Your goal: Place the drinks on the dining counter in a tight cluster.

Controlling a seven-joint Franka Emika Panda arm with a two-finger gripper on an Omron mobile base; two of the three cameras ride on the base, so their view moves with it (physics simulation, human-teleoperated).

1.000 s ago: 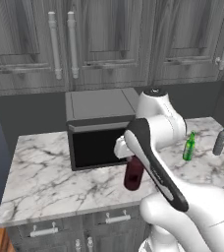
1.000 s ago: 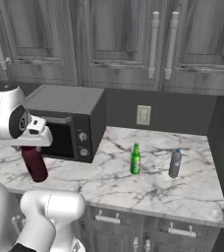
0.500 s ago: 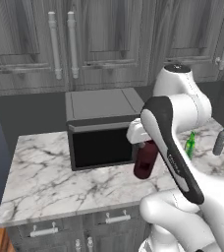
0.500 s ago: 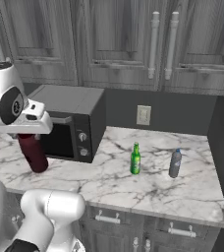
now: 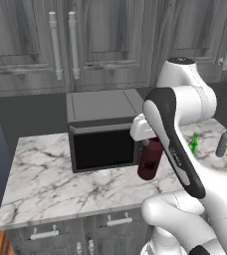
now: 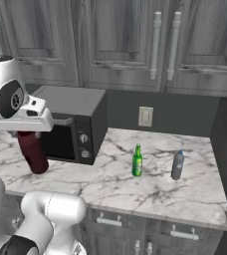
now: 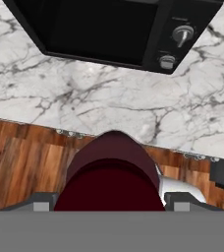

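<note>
Right now my claw (image 6: 30,135) is clamped around the neck end of the wide maroon bottle (image 6: 33,152), which hangs below it, lifted clear of the marble counter (image 6: 150,189) in front of the microwave (image 6: 73,127). In the hand view the maroon bottle fills the space between my fingertips, with the counter edge and the wooden floor (image 7: 20,162) beneath it.

The worry is the hold itself: I grip high on a broad, heavy-looking body, so a quick swing could make it pivot or slip out. If it drops from here it may miss the counter and hit the floor.

The bottle also hangs tilted and close to the microwave, so a careless turn could knock its base against the door.

Farther out, the slim green bottle (image 6: 137,161) and the small grey bottle (image 6: 177,165) stand near each other on the same counter, well apart from me. Both look tippy. The dining counter is not visible.
</note>
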